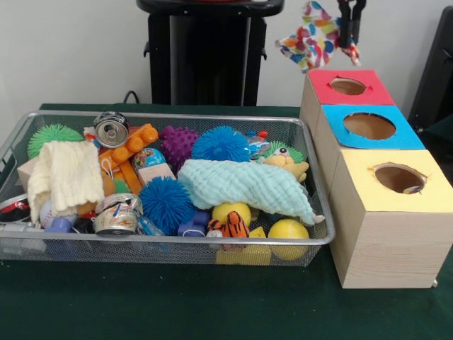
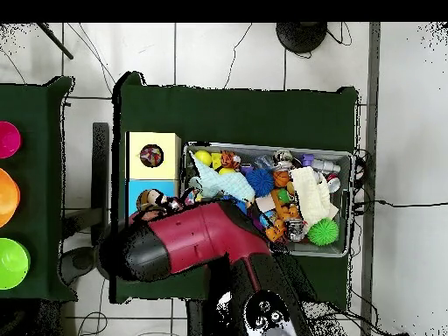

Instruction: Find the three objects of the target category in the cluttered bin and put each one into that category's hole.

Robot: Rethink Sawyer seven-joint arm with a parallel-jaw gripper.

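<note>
Claw [image 1: 350,32] clamped on a dotted wrapper [image 1: 313,37], held high above the red-topped box [image 1: 350,86]. The yellow box's hole [image 1: 399,178] lies two boxes nearer the front camera; travel runs along that row.

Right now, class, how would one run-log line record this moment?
end effector: shut on wrapper | position: raised above red-topped box | yellow box hole: not reached | bin: cluttered

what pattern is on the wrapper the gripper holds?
White with multicoloured polka dots; the wrapper shows best in the front view.
</note>
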